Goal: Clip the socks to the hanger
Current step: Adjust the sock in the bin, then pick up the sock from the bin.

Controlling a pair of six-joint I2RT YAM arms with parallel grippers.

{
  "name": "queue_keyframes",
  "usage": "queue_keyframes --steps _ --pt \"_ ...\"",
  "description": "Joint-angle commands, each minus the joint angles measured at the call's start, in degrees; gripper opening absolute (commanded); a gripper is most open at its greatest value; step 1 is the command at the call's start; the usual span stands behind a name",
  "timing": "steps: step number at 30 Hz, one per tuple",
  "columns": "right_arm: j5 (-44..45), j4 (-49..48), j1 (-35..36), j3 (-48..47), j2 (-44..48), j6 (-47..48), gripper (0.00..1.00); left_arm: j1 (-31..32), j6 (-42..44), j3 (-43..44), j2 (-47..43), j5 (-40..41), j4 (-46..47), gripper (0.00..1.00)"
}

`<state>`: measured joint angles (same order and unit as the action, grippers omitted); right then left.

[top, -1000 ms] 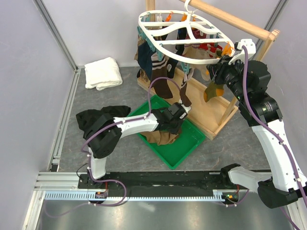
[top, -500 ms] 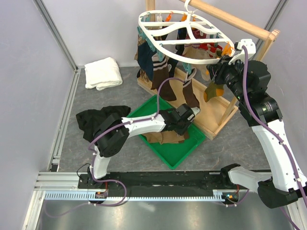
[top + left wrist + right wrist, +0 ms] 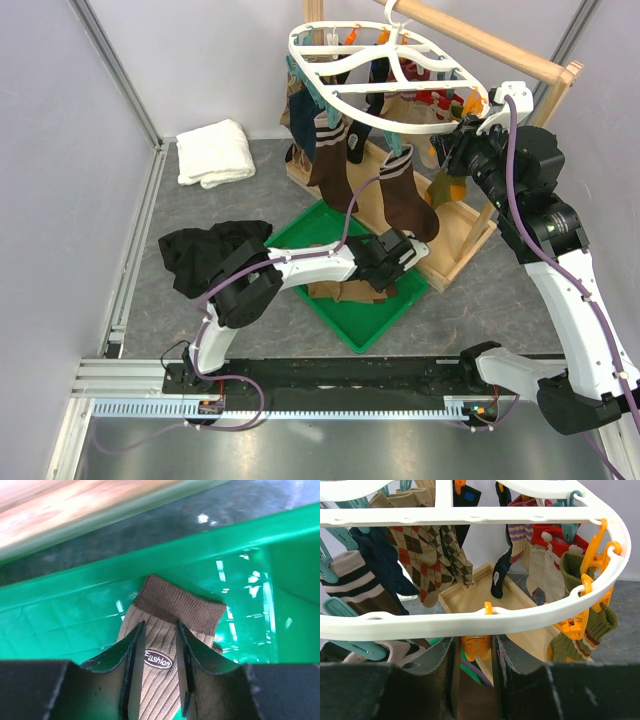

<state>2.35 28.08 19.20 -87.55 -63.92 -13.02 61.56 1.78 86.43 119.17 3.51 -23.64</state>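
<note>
The white oval hanger [image 3: 345, 100] hangs from the wooden rail with several socks clipped on, among them brown ones with white stripes [image 3: 405, 200]. My right gripper [image 3: 462, 130] is at its right rim [image 3: 470, 617], shut on an orange clip [image 3: 476, 647]. My left gripper [image 3: 398, 262] is low in the green tray [image 3: 360, 325]. Its jaws are a little apart [image 3: 160, 627] and straddle a tan ribbed sock [image 3: 175, 605] with a brown cuff and a "Fashion" label. The sock is wider than the gap and lies flat under the fingers. More brownish socks [image 3: 335, 290] lie in the tray.
The wooden rail stand's base [image 3: 450, 245] lies just behind the tray. A black cloth heap [image 3: 205, 250] sits left of the tray, a white towel [image 3: 215, 152] at the back left. Walls close in on both sides.
My left gripper has moved a little to the right in the tray and now sits over the tan sock. The right arm has not moved.
</note>
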Motion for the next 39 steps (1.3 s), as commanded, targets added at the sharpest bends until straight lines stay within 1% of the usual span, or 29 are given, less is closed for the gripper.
queue_keyframes --steps 1,9,13,18,24,28,32,35,36,38,39 --pt "-1.47 4.18 0.14 0.98 -0.50 0.80 0.00 1.10 4.63 2.43 0.36 -2.10 0.08 0.37" --pt "-1.47 4.36 0.22 0.98 -0.41 0.89 0.00 1.90 4.63 1.46 -4.91 0.36 -0.01 0.40" --pt "-1.38 4.27 0.14 0.89 -0.33 0.89 0.00 2.51 4.90 1.19 -6.67 -0.95 0.00 0.44" --pt "-1.47 4.44 0.22 0.71 -0.50 0.89 0.00 2.95 5.69 1.54 -4.66 -2.45 0.08 0.44" --pt "-1.38 4.62 0.22 0.45 -0.50 0.89 0.00 3.04 6.39 2.95 -0.88 -3.33 0.00 0.41" --pt "-1.56 4.80 0.14 0.54 -0.42 0.71 0.00 2.95 6.66 4.09 1.76 -3.33 -0.35 0.37" --pt "-1.47 4.79 0.22 0.45 -0.50 0.80 0.00 3.04 6.39 4.62 4.48 -4.83 -0.44 0.35" --pt "-1.56 4.71 0.31 0.45 -0.42 0.71 0.00 2.95 6.13 4.62 5.54 -4.39 -0.70 0.30" --pt "-1.56 4.71 0.22 0.45 -0.50 0.80 0.00 3.04 6.04 4.53 5.80 -4.04 -1.06 0.25" --pt "-1.47 4.88 0.22 0.27 -0.42 0.80 0.00 2.95 5.60 3.48 5.46 -3.95 -1.32 0.19" --pt "-1.47 4.88 0.31 0.27 -0.42 0.80 0.00 3.04 5.25 2.78 3.71 -3.95 -1.24 0.11"
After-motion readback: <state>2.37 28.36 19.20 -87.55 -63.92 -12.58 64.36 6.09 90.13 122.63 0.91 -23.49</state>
